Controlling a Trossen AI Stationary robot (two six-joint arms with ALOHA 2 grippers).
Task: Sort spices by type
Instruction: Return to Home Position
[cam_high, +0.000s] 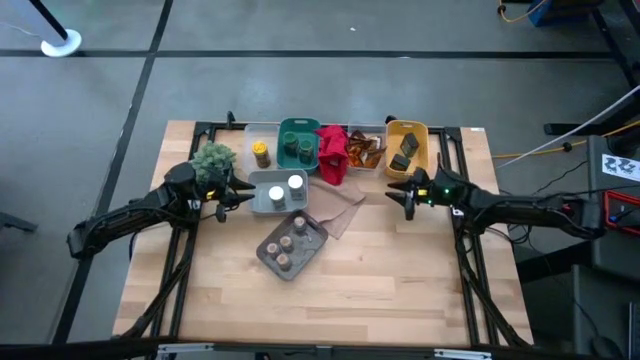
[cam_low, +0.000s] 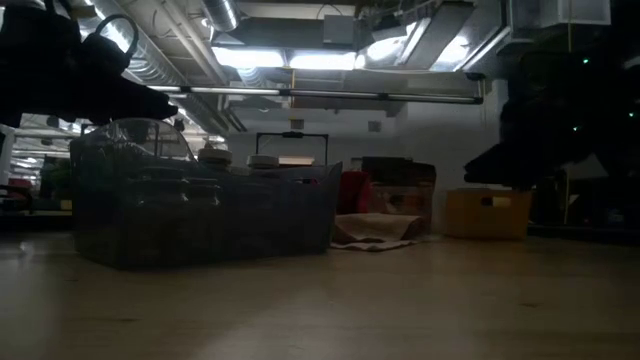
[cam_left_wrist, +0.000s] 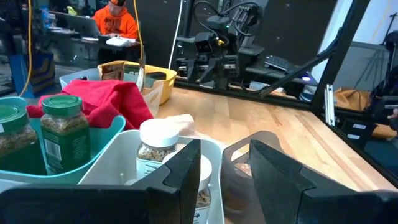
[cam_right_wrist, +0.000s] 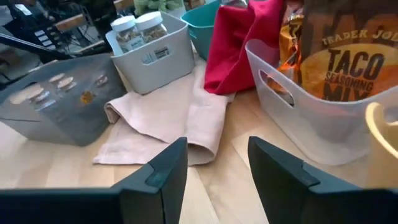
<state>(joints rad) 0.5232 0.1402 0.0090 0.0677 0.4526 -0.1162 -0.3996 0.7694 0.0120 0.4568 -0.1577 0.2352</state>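
Note:
Spices sit in bins. Several tan-lidded jars fill a dark grey bin (cam_high: 290, 245) in the middle of the table. Two white-lidded jars (cam_left_wrist: 158, 140) stand in a white bin (cam_high: 280, 192). Along the far edge, a yellow-lidded jar (cam_high: 260, 152) is in a clear bin, green-lidded jars (cam_left_wrist: 62, 130) in a teal bin (cam_high: 298, 145), orange packets (cam_right_wrist: 336, 68) in a clear bin, and dark packets (cam_high: 405, 148) in a yellow bin. My left gripper (cam_high: 240, 195) (cam_left_wrist: 224, 168) hovers open just left of the white bin. My right gripper (cam_high: 398, 192) (cam_right_wrist: 217, 162) hovers open near the yellow bin. Both are empty.
A red cloth (cam_high: 333, 152) is draped between the teal bin and the packet bin. A beige cloth (cam_right_wrist: 168, 112) lies flat on the table beside the white bin. A small bushy plant (cam_high: 213, 160) stands behind my left arm. Bare wood stretches toward the near edge. A person in orange (cam_left_wrist: 115, 18) sits beyond the table.

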